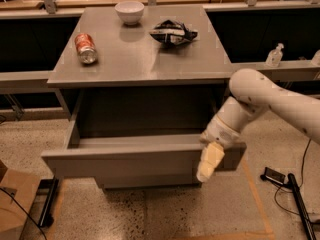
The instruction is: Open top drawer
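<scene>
**user_a:** Camera view, what's your drawer looking like?

**me:** The top drawer [125, 161] is slid well out of the grey cabinet [140, 59]. It has a plain flat matte grey front with no handle, and it's wider than the shorter drawer [150, 182] peeking out under it. The box body is deep, with the left side wall showing.

**user_a:** Anything in it?

**me:** It's dim in there, so I only make out the grey walls and the dark back. Up top there's a white bowl [129, 11] near the far edge, and I can't tell its contents. A red can [86, 48] is lying on its side to the left, and a crumpled dark bag [172, 33] sits right of the bowl.

**user_a:** And the gripper?

**me:** The gripper [206, 171] hangs down over the outside of the front panel, near the drawer's right end and touching it. The white arm [270, 96] comes in from the right. I honestly can't tell whether it's clamped on the panel or just resting against it.
</scene>
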Robot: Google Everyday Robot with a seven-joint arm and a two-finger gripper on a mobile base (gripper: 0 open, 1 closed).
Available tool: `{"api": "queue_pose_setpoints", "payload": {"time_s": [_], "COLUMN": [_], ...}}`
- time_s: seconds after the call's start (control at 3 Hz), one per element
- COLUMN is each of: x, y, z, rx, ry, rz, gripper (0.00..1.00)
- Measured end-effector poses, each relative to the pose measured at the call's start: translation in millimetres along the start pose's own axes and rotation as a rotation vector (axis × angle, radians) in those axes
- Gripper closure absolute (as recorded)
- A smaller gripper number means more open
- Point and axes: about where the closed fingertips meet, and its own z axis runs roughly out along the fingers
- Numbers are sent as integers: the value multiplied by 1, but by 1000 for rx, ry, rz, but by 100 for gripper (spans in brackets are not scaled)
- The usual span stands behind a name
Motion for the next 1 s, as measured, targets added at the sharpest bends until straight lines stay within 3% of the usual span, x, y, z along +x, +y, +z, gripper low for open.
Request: {"api": "queue_pose_setpoints", "payload": {"time_s": [0.33,0.67,1.0], "x": [0,24,51], "y": [-1,28,71], "z": [-1,-18,-61], "rx": [-1,42,186], "ry": [2,-2,-50], "rz": [3,55,90], "gripper": [0,0,0]}}
